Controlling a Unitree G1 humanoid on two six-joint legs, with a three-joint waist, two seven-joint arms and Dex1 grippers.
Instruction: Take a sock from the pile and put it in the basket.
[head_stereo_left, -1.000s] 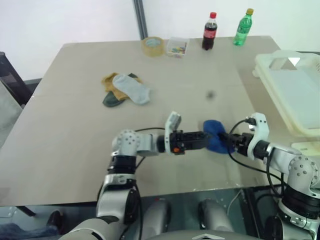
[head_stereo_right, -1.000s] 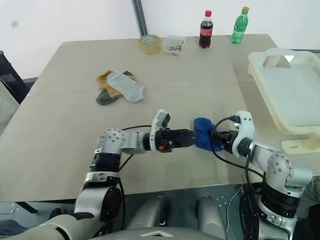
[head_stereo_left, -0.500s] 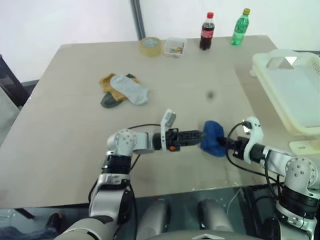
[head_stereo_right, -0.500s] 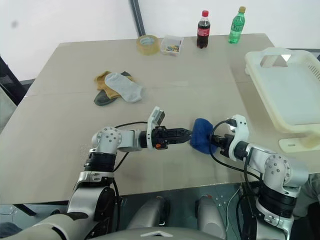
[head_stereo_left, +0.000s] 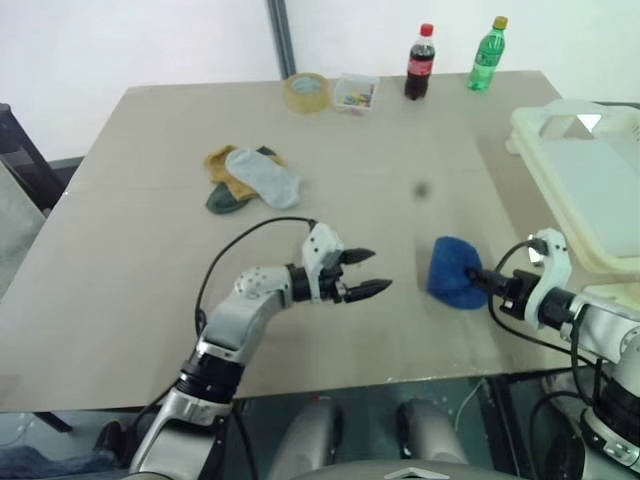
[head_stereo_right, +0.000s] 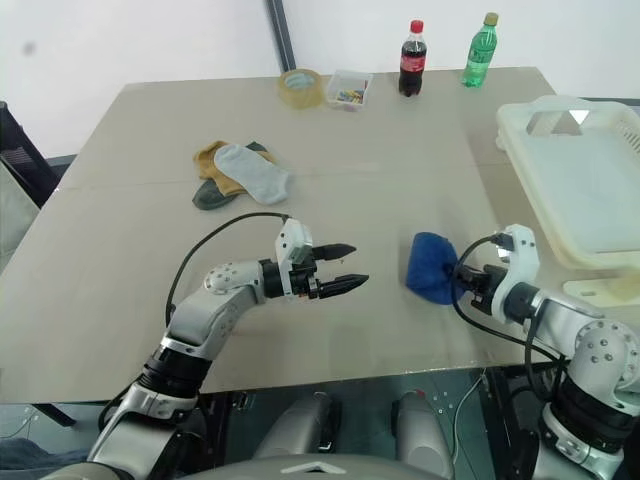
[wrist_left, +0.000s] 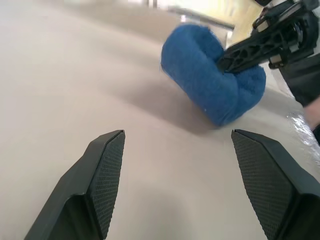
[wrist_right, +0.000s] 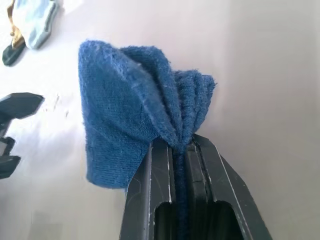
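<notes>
Left eye view: blue sock (head_stereo_left: 452, 271) near table edge (head_stereo_left: 350, 385).

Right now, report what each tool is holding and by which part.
The right tool pinches the blue sock by a bunched fold at its edge. The left tool is open and holds nothing.
</notes>
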